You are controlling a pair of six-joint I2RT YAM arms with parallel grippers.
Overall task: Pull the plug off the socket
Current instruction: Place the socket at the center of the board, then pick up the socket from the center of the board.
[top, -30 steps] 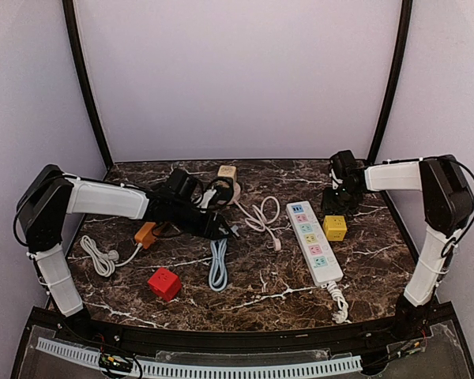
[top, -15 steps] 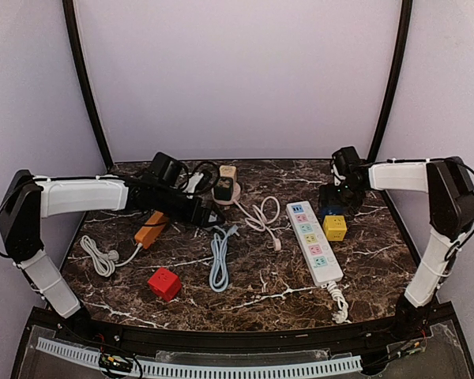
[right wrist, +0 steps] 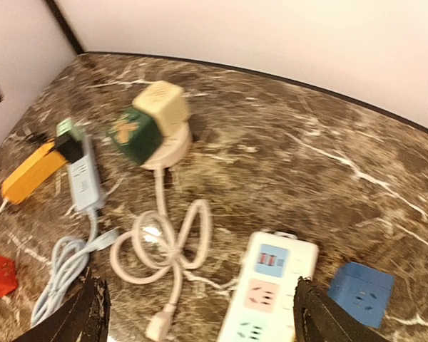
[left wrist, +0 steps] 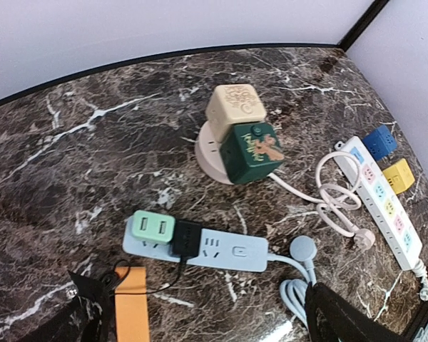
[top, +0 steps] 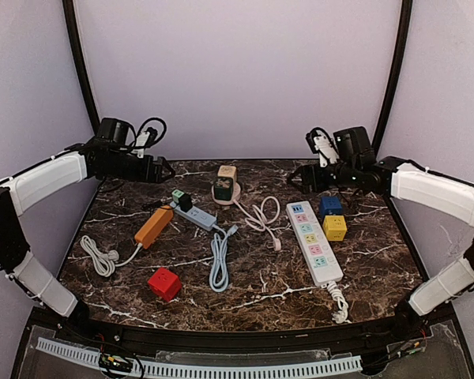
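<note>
The marble bench (top: 300,284) carries a long white strip (top: 314,242) well to the right of the light-blue socket strip (left wrist: 232,251). The black plug (left wrist: 187,239) sits seated in the blue strip, just beside a green adapter (left wrist: 153,228). The left wrist and overhead views show this plainly; the right wrist view blurs it. The left fingers (left wrist: 339,320) are spread wide and hold nothing. The right fingers (right wrist: 327,320) are likewise spread and empty. The overhead view alone shows both arms raised, one behind-left and one far right of the blue strip.
</note>
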